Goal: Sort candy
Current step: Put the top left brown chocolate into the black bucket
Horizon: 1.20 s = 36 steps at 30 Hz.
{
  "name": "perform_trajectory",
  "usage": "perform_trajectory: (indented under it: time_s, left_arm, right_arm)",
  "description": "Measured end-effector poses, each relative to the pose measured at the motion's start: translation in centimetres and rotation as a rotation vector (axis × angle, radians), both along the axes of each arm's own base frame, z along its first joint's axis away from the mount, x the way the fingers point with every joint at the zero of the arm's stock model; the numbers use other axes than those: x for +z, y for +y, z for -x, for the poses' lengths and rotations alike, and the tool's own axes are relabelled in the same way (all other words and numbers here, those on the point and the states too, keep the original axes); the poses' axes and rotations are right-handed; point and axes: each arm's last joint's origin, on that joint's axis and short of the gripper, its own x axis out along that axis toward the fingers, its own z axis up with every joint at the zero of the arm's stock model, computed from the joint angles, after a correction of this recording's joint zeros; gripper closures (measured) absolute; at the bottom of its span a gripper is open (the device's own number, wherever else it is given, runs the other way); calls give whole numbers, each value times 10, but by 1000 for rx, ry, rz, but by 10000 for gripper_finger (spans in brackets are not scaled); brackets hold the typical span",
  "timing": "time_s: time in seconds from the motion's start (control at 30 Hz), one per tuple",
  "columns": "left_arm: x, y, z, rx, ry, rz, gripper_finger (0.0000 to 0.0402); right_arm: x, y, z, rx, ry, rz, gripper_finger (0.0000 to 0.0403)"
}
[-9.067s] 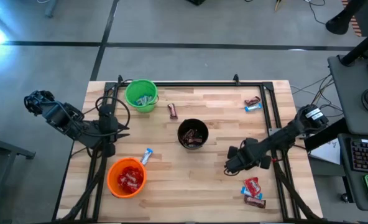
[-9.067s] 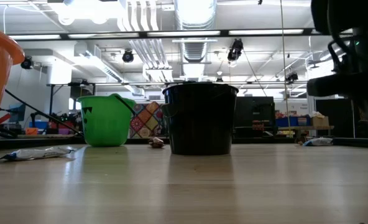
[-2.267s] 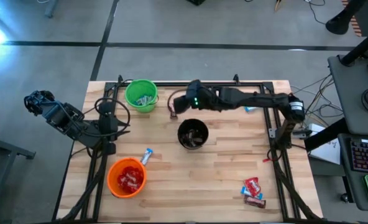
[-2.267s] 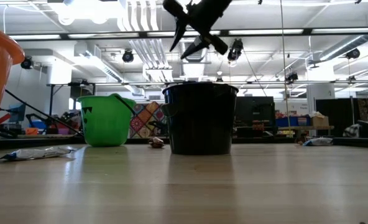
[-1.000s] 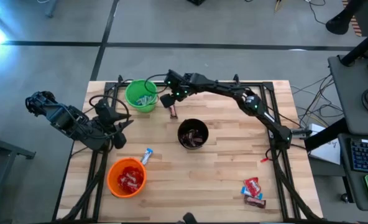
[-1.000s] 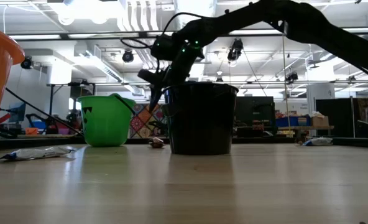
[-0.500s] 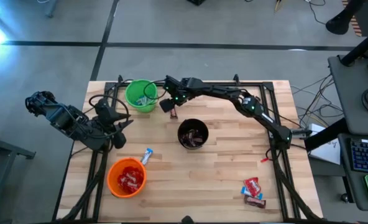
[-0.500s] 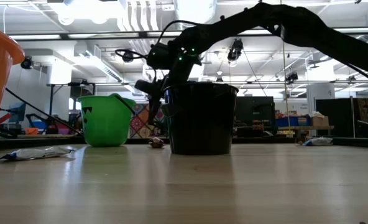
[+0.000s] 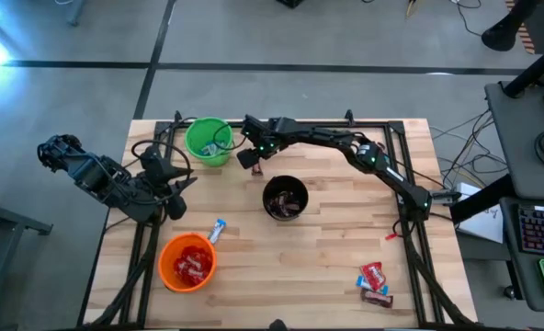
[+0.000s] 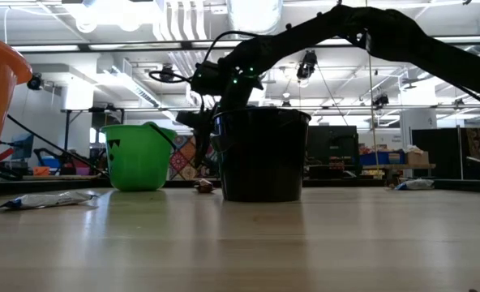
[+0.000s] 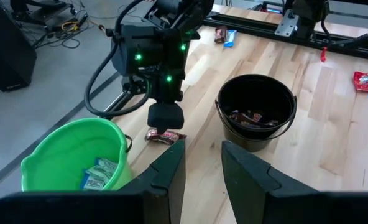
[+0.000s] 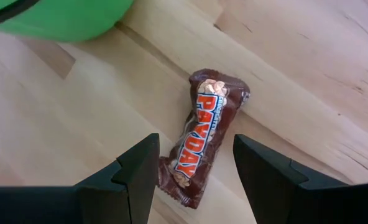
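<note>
Left gripper [image 9: 173, 179] waits by the table's [image 9: 345, 276] left edge, fingers parted a little, holding nothing; its wrist camera looks across at the working arm.

Orange cup [image 9: 187, 261], near the front-left corner, holds red-wrapped candy. A blue-and-white bar [image 9: 218, 230] lies on the wood just beside it. Green cup [image 9: 208, 141], near the back-left corner, holds pale blue-and-white wrappers.

Right gripper [image 9: 252, 158] reaches across the back of the table and hangs low over a dark brown Payday bar [image 12: 199, 134], which lies flat on the wood between the green cup and the black cup [image 9: 284, 199]. Fingers [image 12: 129, 173] about half open, one each side of the bar, empty. In the right wrist view the bar sits at a slant between them, nearer one finger than the other.

Judgement: the step in hand is picking up this bar. To do it well, turn the wrist so the fingers cross the bar's narrow width, centre it, and go down until the tips nearly meet the wood before closing. The thin, slippery wrapper may skid out of a high pinch. The black cup already holds brown bars, so it is the likely destination.

More candy waits at the back-right corner [image 9: 374, 153] and the front-right corner [image 9: 373, 281].
</note>
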Motion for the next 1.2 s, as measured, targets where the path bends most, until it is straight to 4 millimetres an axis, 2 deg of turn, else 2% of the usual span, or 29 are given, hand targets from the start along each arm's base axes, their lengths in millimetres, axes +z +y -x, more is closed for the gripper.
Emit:
perform_trajectory:
  time_s: [0.53, 0.77, 0.87, 1.0, 1.2]
  left_arm:
    - [0, 0, 0, 0, 0, 0, 315]
    - [0, 0, 0, -1, 0, 0, 315]
    - [0, 0, 0, -1, 0, 1, 315]
    - [0, 0, 0, -1, 0, 1, 315]
    - [0, 0, 0, -3, 2, -2, 315]
  right_arm:
    - [-16, 2, -1, 6, -22, -29, 204]
    - [-42, 2, -5, 5, 0, -91, 204]
    - [-44, 2, -5, 4, 5, -90, 209]
    - [-43, 0, -5, -1, 9, -85, 247]
    - [-41, 0, -6, -1, 5, -83, 359]
